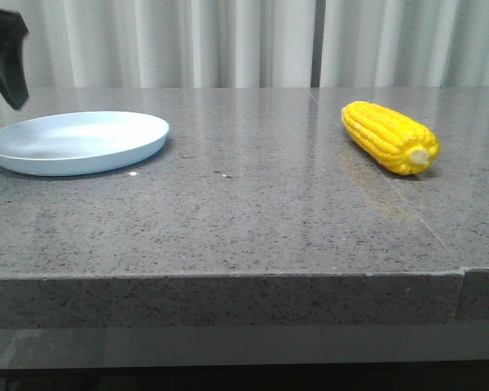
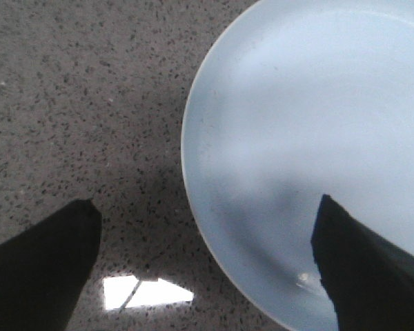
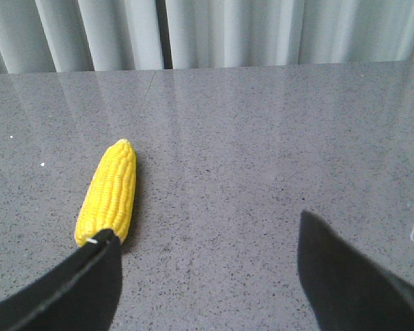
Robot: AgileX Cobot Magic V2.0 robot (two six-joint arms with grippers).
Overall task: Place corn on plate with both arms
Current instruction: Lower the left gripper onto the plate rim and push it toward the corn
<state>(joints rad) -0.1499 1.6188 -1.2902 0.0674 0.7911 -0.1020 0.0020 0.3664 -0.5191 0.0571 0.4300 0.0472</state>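
Observation:
The yellow corn lies on its side on the right part of the grey stone table, its pale stub end toward the front. The pale blue plate rests flat on the left part, with nothing on it. My left gripper hangs over the plate's far left rim. In the left wrist view it is open, one finger over the plate and the other over the table. My right gripper is open above bare table. The corn lies just beyond one fingertip, outside the jaws.
White curtains hang behind the table. The table's front edge runs across the front view. A seam in the stone passes under the corn.

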